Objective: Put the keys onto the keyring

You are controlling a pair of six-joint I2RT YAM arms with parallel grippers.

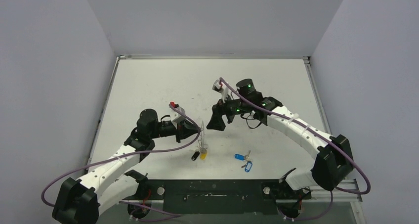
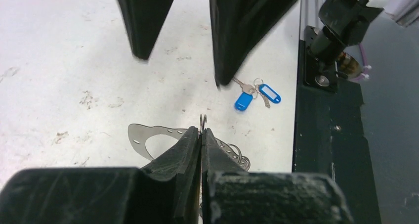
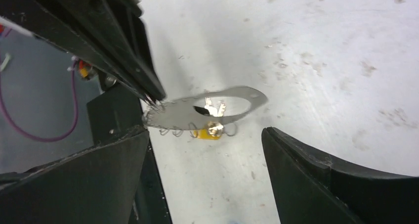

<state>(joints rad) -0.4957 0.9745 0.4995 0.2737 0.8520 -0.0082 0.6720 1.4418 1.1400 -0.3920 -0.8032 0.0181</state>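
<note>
Keys counted: one black key (image 1: 195,156), one yellow key (image 1: 203,155), and to their right two keys with two blue tags. Left gripper (image 2: 201,132) clamps the single keyring (image 3: 170,117); right gripper (image 1: 217,125) is released.

A white table (image 1: 163,85) fills the enclosure, its surface scuffed with grey smudges (image 2: 89,99). Plain grey walls (image 1: 49,61) rise from the table's left, far and right edges. A thin metal strip (image 1: 212,57) runs along the table's far edge. A black mounting plate (image 1: 212,189) lies across the table's near edge.
</note>
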